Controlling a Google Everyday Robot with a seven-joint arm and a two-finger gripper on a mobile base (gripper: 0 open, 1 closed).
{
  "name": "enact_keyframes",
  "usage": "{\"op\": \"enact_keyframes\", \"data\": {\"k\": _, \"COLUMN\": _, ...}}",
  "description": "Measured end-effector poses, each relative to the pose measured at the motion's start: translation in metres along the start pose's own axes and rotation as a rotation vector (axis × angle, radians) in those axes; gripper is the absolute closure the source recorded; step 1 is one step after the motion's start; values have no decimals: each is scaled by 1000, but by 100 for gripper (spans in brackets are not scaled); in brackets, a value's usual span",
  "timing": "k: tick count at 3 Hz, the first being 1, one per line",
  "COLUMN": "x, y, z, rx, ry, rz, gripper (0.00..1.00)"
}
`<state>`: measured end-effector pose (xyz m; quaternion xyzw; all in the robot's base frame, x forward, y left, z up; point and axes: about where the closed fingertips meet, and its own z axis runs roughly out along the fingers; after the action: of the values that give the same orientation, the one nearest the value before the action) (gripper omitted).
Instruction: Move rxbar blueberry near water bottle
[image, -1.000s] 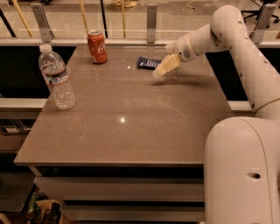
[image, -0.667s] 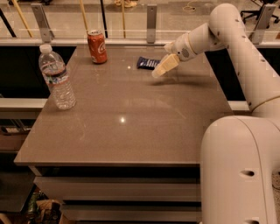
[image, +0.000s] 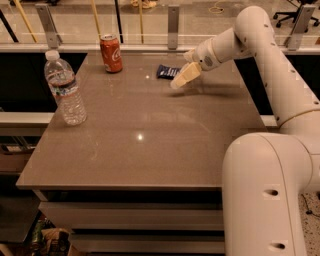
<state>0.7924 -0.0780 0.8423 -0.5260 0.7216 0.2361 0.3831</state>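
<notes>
The rxbar blueberry (image: 167, 72), a small dark blue wrapper, lies flat on the brown table near its far edge. My gripper (image: 181, 79) hangs just right of the bar and slightly in front of it, its pale fingers pointing down-left toward the bar's right end. The water bottle (image: 65, 89), clear with a white cap and a label band, stands upright near the table's left edge, well to the left of the bar.
A red soda can (image: 111, 53) stands upright at the far edge, left of the bar. The table (image: 145, 150) is brown with its front edge near me. A metal railing runs behind it. My white arm (image: 270, 75) reaches in from the right.
The gripper has shifted slightly left and down toward the bar's right end. The bar, can and bottle have not moved.
</notes>
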Motion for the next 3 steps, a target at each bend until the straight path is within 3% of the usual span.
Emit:
{"op": "enact_keyframes", "data": {"k": 1, "x": 2, "y": -5, "z": 3, "rx": 20, "ry": 13, "rz": 17, "gripper": 0}}
{"op": "enact_keyframes", "data": {"k": 3, "x": 6, "y": -20, "z": 2, "rx": 132, "ry": 99, "rz": 55, "gripper": 0}}
